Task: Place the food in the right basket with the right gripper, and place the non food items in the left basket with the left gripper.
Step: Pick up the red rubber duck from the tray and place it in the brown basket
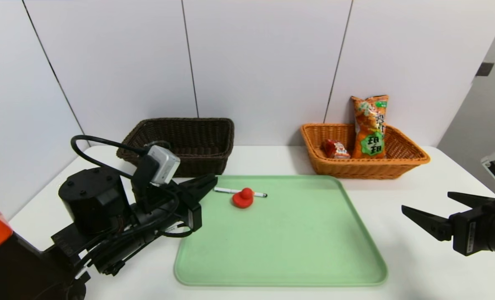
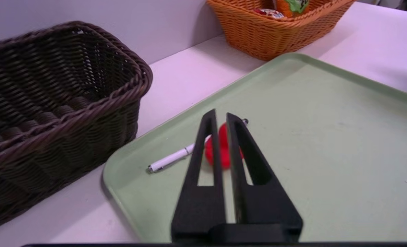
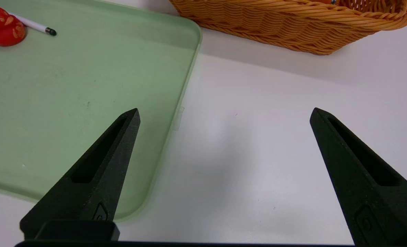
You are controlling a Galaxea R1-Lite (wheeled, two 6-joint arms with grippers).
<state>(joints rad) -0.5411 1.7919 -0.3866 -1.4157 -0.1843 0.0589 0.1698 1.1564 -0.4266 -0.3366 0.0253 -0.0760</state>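
left end effector (image 1: 215,180): hovering by the tray (image 1: 280,285), nearly closed, holding nothing. right end effector (image 1: 425,201): waiting right of the tray, spread. snack bag (image 1: 370,127), red carton (image 1: 336,149): sitting in the orange basket (image 1: 368,170) behind the tray, done. duck (image 1: 243,199), pen (image 1: 228,190): lying on the tray, remaining.

A pen and a duck lie close together on the tray (image 1: 280,237) before me, near its far edge, the duck (image 1: 243,198) on my side of the pen (image 1: 226,190). Behind the tray on the desk (image 1: 422,266), one basket (image 1: 189,166) stands left; another (image 1: 355,170), right, holds a snack bag (image 1: 370,129) beside a drink carton (image 1: 336,149).
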